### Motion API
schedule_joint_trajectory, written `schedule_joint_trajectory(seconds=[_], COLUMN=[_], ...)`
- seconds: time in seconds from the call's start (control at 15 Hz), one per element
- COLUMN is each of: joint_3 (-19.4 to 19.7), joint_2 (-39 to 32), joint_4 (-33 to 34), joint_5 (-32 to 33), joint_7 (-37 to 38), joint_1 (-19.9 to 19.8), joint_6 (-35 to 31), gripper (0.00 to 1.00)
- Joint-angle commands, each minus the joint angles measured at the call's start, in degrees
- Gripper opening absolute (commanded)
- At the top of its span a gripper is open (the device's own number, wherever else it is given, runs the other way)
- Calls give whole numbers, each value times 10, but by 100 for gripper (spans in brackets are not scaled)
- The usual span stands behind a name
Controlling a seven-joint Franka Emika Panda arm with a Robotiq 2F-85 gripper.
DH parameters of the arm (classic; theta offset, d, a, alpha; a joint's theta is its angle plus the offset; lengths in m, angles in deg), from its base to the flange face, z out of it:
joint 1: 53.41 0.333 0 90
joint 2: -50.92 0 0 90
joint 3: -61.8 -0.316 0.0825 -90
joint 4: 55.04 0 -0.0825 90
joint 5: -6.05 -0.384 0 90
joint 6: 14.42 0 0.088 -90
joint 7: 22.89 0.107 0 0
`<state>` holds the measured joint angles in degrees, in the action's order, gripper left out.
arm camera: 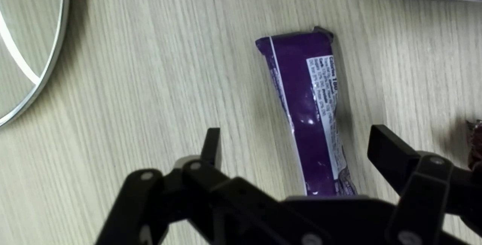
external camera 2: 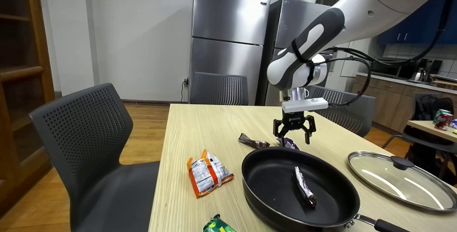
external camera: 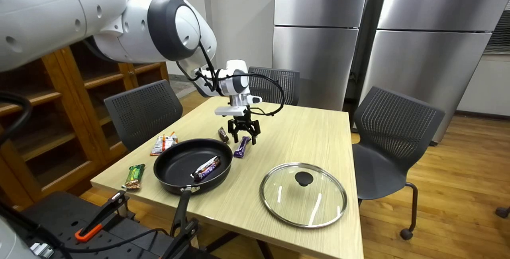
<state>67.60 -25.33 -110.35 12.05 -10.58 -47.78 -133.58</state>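
Shiny purple-wrapped bar [arm camera: 309, 118] flat on table [arm camera: 169, 79]

"Calories 180" and "Protein" in fine black print on a slim, shiny purple-and-white wrapped bar [arm camera: 305, 113] beneath the black two-fingered gripper [external camera 2: 295, 142], faint "ROBOTIQ" on the gripper's body, illegible print on a crinkled white-and-orange bag [external camera 2: 209, 175] well apart from it

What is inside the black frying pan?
Both exterior views show a single wrapped bar lying in the frying pan; its underside, and the pan surface covered by it, cannot be seen.
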Motion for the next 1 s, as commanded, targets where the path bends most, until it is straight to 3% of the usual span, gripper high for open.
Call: schedule_joint_trajectory(seconds=[0.0, 0.2, 0.27, 0.4, 0.87, 0.93], joint_3=[-14, -15, -16, -16, -31, -34], joint_2=[-35, -51, -56, -66, -105, -77], joint_4=[70, 95, 104, 120, 177, 134], joint_5=[-9, -9, -9, -9, -29, -30], joint_7=[-25, -26, -26, -27, -46, -49], joint_1=[-13, -13, -14, -14, -27, -27], joint_6=[47, 63, 68, 80, 120, 104], gripper=[100, 100, 75, 68, 11, 5])
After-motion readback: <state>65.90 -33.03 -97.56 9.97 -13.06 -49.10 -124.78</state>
